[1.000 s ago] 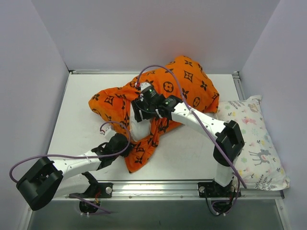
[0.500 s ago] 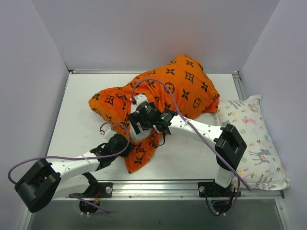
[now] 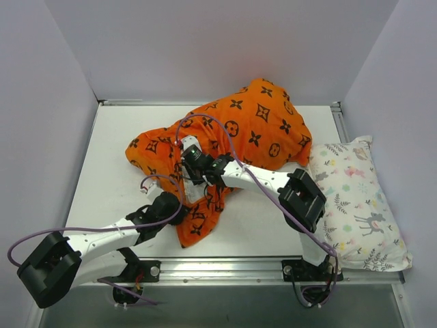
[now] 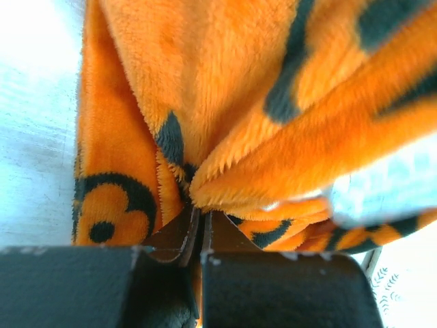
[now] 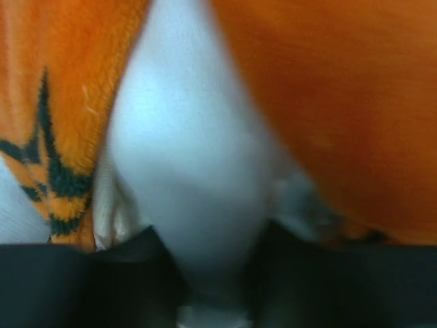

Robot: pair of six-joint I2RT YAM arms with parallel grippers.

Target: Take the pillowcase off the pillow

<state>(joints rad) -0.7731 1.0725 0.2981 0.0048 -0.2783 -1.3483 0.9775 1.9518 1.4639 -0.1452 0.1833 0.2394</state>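
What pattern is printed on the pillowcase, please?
The pillowcase is orange with black flower motifs; top external view.

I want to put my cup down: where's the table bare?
Bare table between the left wall and the pillowcase; a near patch between its hanging end and the right arm. Crowded mid-table: left claw pinches pillowcase, right claw the pillow.

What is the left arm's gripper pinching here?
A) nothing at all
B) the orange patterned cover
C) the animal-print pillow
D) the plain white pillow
B: the left wrist view shows the left gripper shut on a bunched fold of the orange pillowcase.
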